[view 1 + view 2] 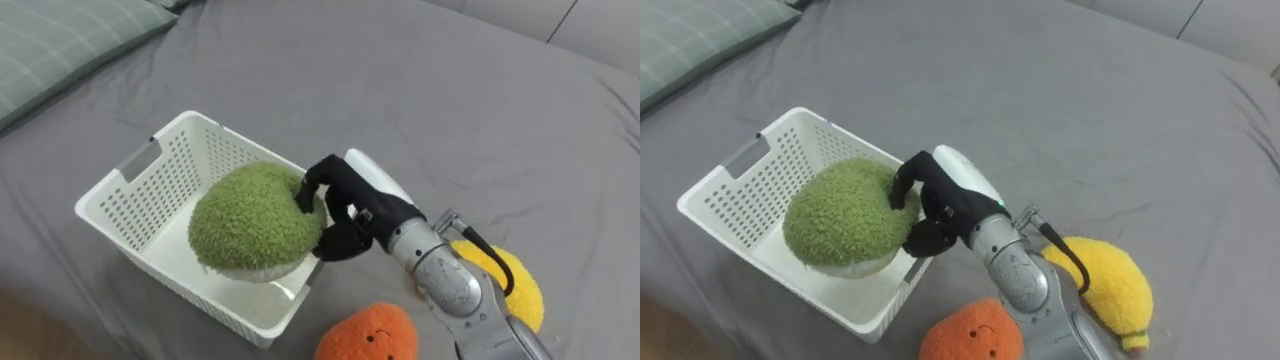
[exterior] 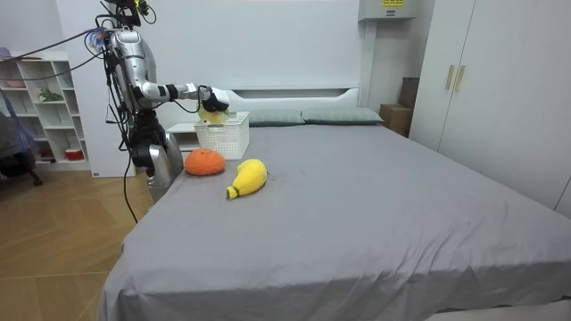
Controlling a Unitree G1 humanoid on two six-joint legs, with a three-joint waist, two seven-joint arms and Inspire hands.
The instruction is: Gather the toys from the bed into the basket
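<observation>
over perforated white plastic basket (image 1: 120,200), right robot hand (image 1: 350,205) curled round fuzzy green dome-shaped plush (image 1: 250,220).

I see the grey bed (image 1: 450,80) carrying a white basket (image 1: 150,190) just left of the fingers (image 1: 318,180). Nearer me than the fingers lies an orange toy (image 1: 368,335), a yellow toy (image 1: 520,285) to their right, and a pillow (image 1: 60,50) far to their left.
</observation>
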